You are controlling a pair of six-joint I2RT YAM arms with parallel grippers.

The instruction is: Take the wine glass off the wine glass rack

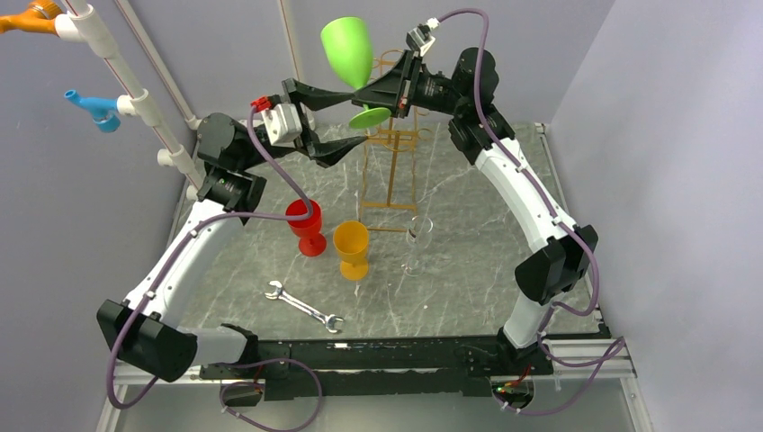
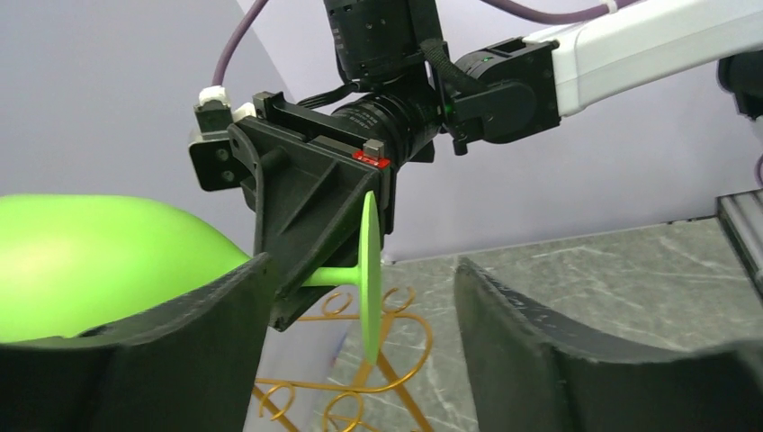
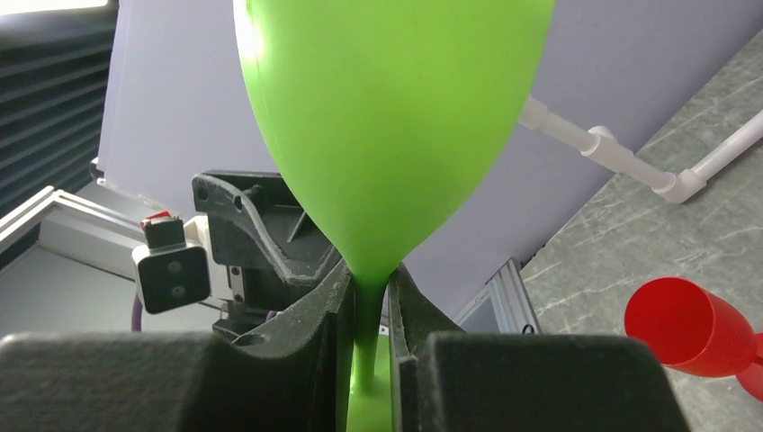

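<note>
The right gripper (image 1: 369, 93) clamps the green wine glass (image 1: 347, 49) by its stem, near the rack (image 1: 394, 153). The left gripper (image 1: 335, 121) has its jaws apart.

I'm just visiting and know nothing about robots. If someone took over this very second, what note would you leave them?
The right gripper is shut on the stem of the green wine glass.
The left gripper is open near the glass's foot, gripping nothing.
The gold rack stands just below.
Done: glass held up, seemingly clear of the rack.
Left: carry it away and set it down.
</note>
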